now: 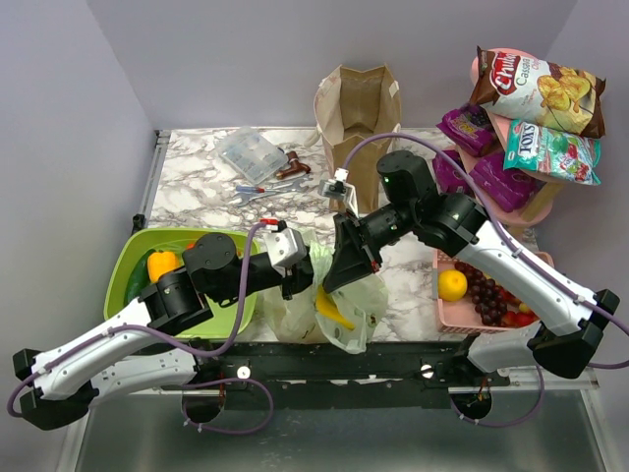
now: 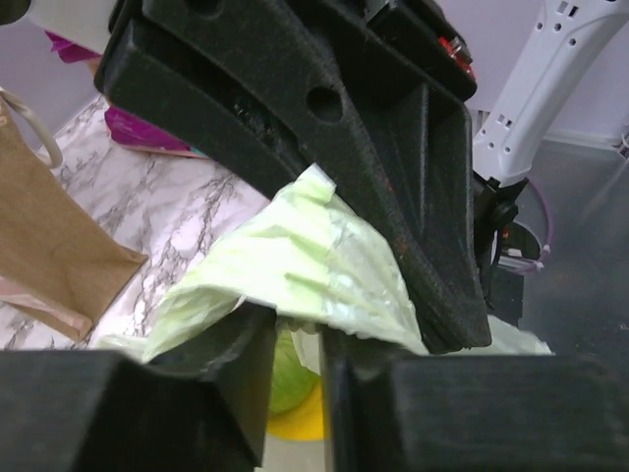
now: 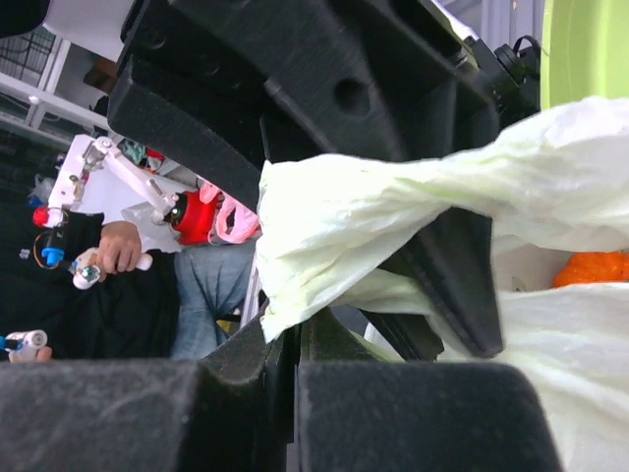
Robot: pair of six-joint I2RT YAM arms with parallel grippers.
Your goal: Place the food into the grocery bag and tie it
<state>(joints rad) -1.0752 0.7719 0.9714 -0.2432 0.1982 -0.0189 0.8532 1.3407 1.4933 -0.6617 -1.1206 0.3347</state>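
Note:
The pale green grocery bag (image 1: 339,307) sits slumped at the table's front edge, with yellow bananas (image 1: 332,311) showing inside. My left gripper (image 1: 303,277) and right gripper (image 1: 346,264) meet above it. In the left wrist view the left gripper (image 2: 298,329) is closing on a fold of the bag (image 2: 314,256), with the cabbage (image 2: 288,379) seen below through the film. In the right wrist view the right gripper (image 3: 295,334) is shut on a bunched bag handle (image 3: 373,211). The bell pepper (image 1: 162,264) lies in the green bowl (image 1: 128,258). An orange (image 1: 452,285) lies in the pink tray (image 1: 444,317).
A brown paper bag (image 1: 359,118) stands at the back centre. A clear plastic box (image 1: 251,152) and tools (image 1: 280,182) lie back left. Snack bags (image 1: 536,93) sit on a pink stand at back right. Grapes (image 1: 484,290) fill the pink tray.

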